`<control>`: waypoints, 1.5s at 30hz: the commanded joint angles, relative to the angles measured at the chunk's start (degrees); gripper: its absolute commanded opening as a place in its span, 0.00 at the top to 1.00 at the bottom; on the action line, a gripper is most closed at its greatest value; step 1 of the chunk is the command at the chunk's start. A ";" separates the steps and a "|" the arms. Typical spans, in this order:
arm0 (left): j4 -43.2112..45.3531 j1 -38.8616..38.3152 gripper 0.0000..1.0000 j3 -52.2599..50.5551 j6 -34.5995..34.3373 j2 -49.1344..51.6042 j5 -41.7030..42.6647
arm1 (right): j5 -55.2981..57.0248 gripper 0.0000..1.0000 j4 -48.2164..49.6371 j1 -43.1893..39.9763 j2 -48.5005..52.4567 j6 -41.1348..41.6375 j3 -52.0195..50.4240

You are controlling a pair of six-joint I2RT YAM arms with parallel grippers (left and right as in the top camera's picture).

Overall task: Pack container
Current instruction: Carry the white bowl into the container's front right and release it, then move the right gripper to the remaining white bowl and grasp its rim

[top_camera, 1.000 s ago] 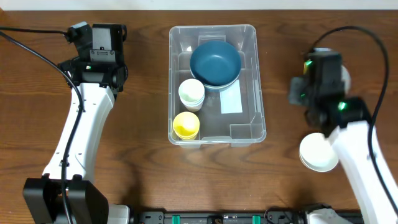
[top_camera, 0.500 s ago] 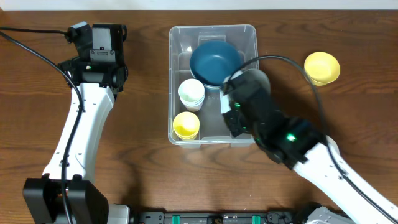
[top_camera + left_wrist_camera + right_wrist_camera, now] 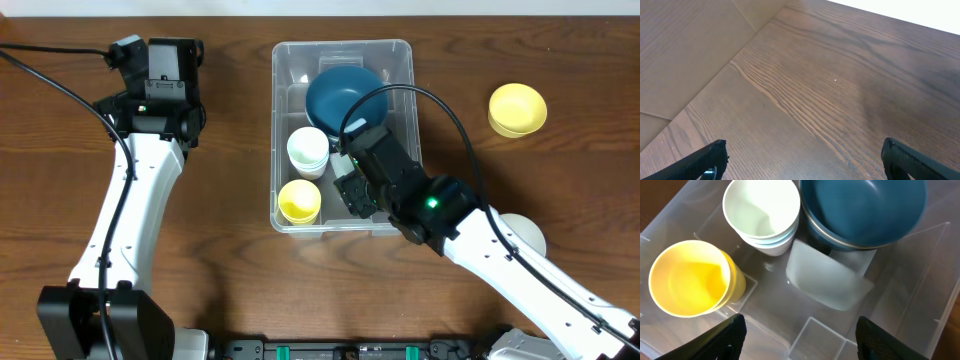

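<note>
1. While the right gripper (image 3: 802, 340) hung over the container (image 3: 278, 120), its two fingers stood apart and nothing was between them.
2. The left gripper (image 3: 807, 162) was well off to the left of the container, over bare worktop (image 3: 830, 90). Its fingers were wide apart and it held nothing.
3. The container sat flat on the worktop, between the two arms.
4. Inside the container were a blue bowl (image 3: 345, 100) at its far end, a stack of white cups (image 3: 308, 152) by its left wall, and a yellow cup (image 3: 299, 200) in its near left corner. A white label (image 3: 827, 280) showed on its floor.
5. Outside the container, to its right, lay a yellow bowl (image 3: 518, 108) and a white bowl (image 3: 525, 235). The right arm hid part of the white bowl.
6. The container looked like thin, clear plastic, so it was likely light even with the cups and bowl in it.
7. Its walls looked smooth and might slip in a pinch. They might bend a little too.
8. The best place to hold it seemed to be the rounded rim, at a short end, with one finger inside the wall and one outside.
9. A pull on one corner could make it twist or slide on the worktop.
</note>
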 commanded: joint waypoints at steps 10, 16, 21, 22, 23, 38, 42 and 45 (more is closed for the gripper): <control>-0.13 0.17 0.02 0.15 0.35 -0.85 -1.33 | 6.60 0.29 -7.54 -6.25 -13.57 8.13 0.85; -0.13 0.17 0.02 0.15 0.35 -0.85 -1.33 | 6.56 0.28 -13.03 -16.52 -16.39 10.51 0.85; -0.13 0.17 0.02 0.15 0.35 -0.85 -1.33 | 5.84 0.28 -18.32 -24.98 -16.37 14.51 0.79; -0.13 0.17 0.02 0.15 0.35 -0.85 -1.33 | 5.88 0.27 -19.50 -26.40 -16.37 15.96 0.76; -0.13 0.17 0.02 0.15 0.35 -0.85 -1.33 | 5.88 0.27 -20.61 -27.71 -16.37 17.07 0.74; -0.13 0.17 0.02 0.15 0.35 -0.85 -1.33 | 5.95 0.21 -22.34 -35.39 -15.34 25.38 -10.03; -0.15 0.17 0.02 0.15 0.35 -0.85 -1.33 | 5.95 0.19 -18.86 -35.45 -15.34 25.55 -16.24; -0.13 0.17 0.02 0.15 0.35 -0.85 -1.33 | 6.38 0.18 -18.27 -35.45 -15.34 25.90 -19.26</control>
